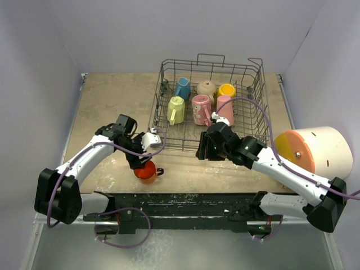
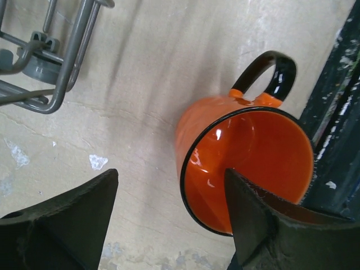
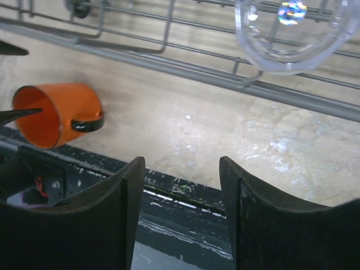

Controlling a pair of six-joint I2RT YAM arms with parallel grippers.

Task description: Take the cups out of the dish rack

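Note:
The orange mug (image 1: 146,171) with a black handle stands upright at the table's front edge, outside the dish rack (image 1: 256,121). My left gripper (image 1: 143,160) is open over it. In the left wrist view, one finger (image 2: 250,216) is inside the mug's (image 2: 236,152) mouth and the other stands well clear outside. My right gripper (image 1: 203,151) is open and empty at the rack's front wall. Blue (image 1: 183,88), beige (image 1: 206,87), yellow (image 1: 226,90), pale yellow-green (image 1: 176,109), pink mug (image 1: 201,108) and pink tumbler (image 1: 224,109) stand in the rack. A clear glass (image 3: 289,28) lies inside it.
A big white cylinder with an orange end (image 1: 315,149) lies at the right of the table. The black front rail (image 1: 185,199) runs just in front of the orange mug. The rack's corner foot (image 2: 45,62) is to the mug's upper left.

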